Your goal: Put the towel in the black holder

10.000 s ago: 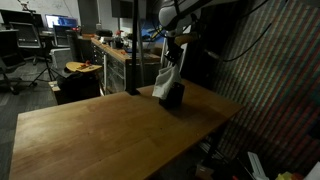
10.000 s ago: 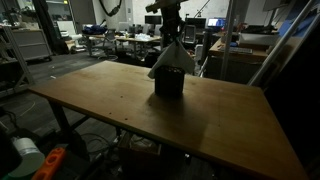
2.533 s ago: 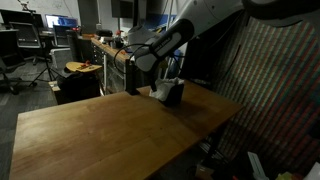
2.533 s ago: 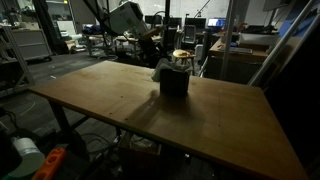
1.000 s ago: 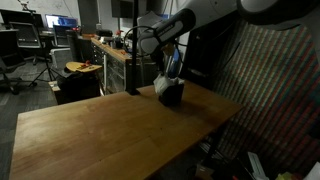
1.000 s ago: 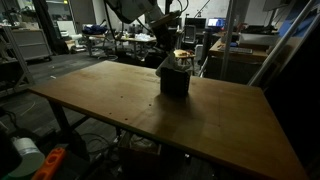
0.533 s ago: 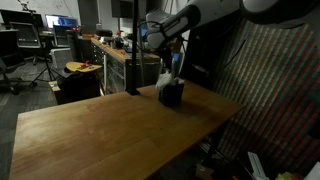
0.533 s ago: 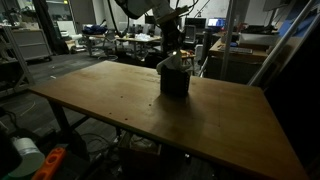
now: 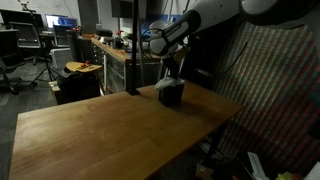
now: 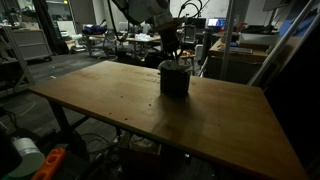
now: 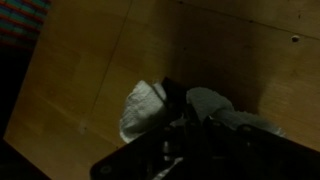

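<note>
The pincer [image 9: 172, 73] hangs tip-down off the pale arm [image 9: 205, 18], and straight under it stands the holder [image 9: 173, 97], dark and boxy, on the wooden table [image 9: 100, 130]. In both exterior views the tip is right at the holder's mouth [image 10: 174, 83], with the pincer [image 10: 172, 55] directly above it. The jaws are drawn together; I can't tell whether any cloth is nipped between them. The towel [image 9: 163, 88] is bunched just below the pincer, a pale lump at the holder's top that spills a little over the rim on one side; in an exterior view only a grey scrap [image 10: 166, 64] shows above the rim. From the wrist view the pincer [image 11: 178, 112] is a dark shape coming up from the bottom edge, pressed against the crumpled towel [image 11: 143, 108], whose bright fold lies to one side of the tip and a dimmer grey fold to the other. The holder is too dark to pick out there. Bare tabletop [image 11: 90, 60] spreads all around the pincer.
</note>
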You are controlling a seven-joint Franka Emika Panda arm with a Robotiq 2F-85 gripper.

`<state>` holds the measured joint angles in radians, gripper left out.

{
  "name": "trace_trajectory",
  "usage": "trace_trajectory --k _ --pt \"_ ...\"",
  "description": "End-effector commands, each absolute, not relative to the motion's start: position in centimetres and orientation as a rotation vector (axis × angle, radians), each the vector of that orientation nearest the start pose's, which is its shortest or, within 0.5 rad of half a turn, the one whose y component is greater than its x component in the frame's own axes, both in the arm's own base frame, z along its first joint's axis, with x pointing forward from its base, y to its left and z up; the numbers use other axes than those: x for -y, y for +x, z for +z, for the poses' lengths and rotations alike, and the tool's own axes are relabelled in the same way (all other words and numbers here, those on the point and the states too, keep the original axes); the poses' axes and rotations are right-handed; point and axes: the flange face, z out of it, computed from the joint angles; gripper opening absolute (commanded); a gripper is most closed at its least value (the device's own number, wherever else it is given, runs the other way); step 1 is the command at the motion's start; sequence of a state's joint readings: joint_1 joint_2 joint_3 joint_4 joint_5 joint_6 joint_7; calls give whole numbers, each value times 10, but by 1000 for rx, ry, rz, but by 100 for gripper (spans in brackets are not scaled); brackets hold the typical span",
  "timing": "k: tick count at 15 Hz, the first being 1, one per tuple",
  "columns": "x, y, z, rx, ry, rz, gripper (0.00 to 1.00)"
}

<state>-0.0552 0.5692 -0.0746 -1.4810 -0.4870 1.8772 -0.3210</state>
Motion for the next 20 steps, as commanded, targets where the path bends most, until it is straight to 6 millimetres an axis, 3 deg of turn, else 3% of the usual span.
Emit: trace_trajectory --k 1,5,12,18,19,20 --pt "104 684 322 565 -3441 465 2" --pt "100 699 309 492 -3399 371 2" --pt "115 718 276 400 -3363 292 2" --pt "137 720 277 318 -3364 278 3" --pt "139 720 280 299 -3364 270 12" --pt "140 719 286 281 -3356 260 29"
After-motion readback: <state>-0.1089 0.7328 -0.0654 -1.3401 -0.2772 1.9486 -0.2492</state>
